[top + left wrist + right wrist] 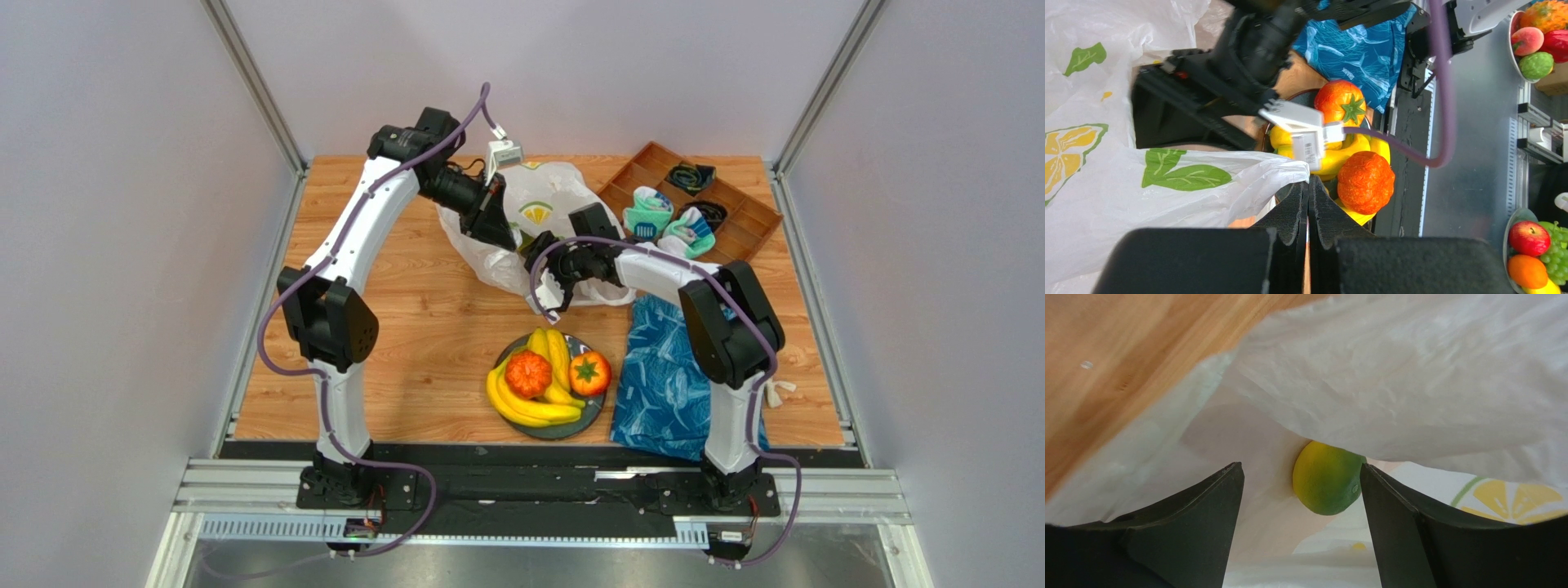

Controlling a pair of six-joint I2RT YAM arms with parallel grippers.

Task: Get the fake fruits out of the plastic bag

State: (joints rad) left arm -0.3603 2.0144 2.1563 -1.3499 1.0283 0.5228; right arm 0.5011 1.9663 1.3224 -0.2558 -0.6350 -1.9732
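Wooden table (pixel 405 319) — left end effector (pixel 1309 187) pinches plastic bag (pixel 1118 214); right end effector (pixel 1300 471) gapes inside.

Plate (pixel 596 414) of fake fruits (pixel 530 374) before plastic bag (pixel 552 196), one fruit (pixel 1327 478) inside bag, cloth (pixel 662 368) right of plate.

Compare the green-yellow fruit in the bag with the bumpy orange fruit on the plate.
The green-yellow fruit is smooth and two-toned; the orange fruit is bumpy and one colour. The green-yellow fruit lies inside the plastic bag, ahead of the open right claw; the orange fruit sits out on the plate, atop bananas. Both are roundish.
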